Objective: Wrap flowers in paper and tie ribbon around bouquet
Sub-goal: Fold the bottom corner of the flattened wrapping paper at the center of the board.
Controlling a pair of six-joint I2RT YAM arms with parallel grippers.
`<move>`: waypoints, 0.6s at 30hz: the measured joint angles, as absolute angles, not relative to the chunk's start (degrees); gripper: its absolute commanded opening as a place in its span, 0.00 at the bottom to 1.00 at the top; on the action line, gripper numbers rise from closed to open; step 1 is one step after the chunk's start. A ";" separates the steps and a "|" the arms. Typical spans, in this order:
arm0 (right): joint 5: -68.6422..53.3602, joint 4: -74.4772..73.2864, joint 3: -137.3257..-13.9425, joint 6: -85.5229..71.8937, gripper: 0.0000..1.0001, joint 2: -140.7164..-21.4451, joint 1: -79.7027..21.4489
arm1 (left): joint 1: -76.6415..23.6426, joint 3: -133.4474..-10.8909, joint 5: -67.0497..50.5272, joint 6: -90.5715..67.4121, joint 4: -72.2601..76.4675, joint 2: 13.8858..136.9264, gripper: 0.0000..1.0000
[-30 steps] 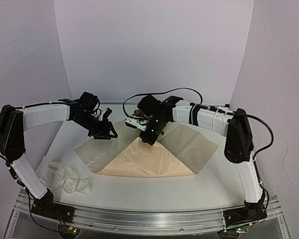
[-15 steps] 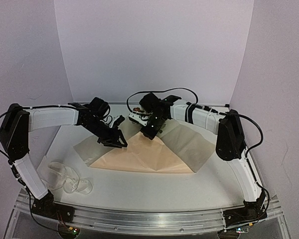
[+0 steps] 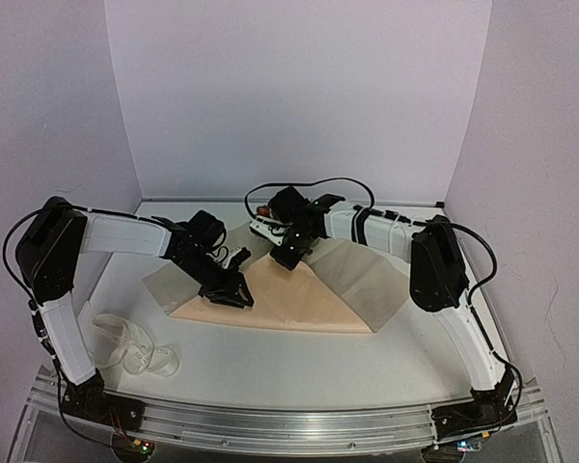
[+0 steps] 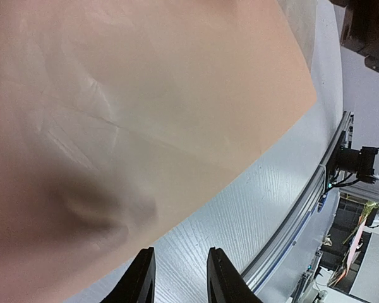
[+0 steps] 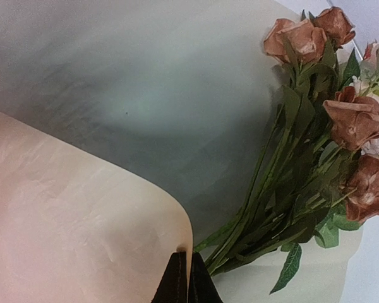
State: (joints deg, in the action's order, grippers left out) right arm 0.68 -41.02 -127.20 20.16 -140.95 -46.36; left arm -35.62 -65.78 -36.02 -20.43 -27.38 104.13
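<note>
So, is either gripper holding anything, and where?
The right gripper pinches the paper at the edge of its folded-over flap; the left gripper, jaws apart, holds nothing.

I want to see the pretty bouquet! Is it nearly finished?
Not yet. The flowers already lie on the paper. The right gripper is pinching a paper flap folded toward them; the left gripper hovers open over the paper. The ribbon lies loose, untied.
</note>
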 measured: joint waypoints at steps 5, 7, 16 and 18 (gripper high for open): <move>2.35 -37.35 -127.20 20.93 0.16 -141.03 -46.22 | -35.62 -65.15 -35.74 -21.51 -25.57 105.19 0.27; 2.71 -36.10 -127.20 21.03 0.28 -141.03 -46.15 | -35.62 -65.14 -35.29 -22.22 -25.02 106.15 0.27; 4.46 -34.22 -121.28 16.30 0.91 -138.13 -46.15 | -35.62 -64.62 -32.65 -24.76 -23.00 108.16 0.24; 5.06 -34.61 -116.73 13.48 0.98 -134.79 -46.15 | -35.62 -64.59 -32.34 -25.29 -22.44 108.16 0.24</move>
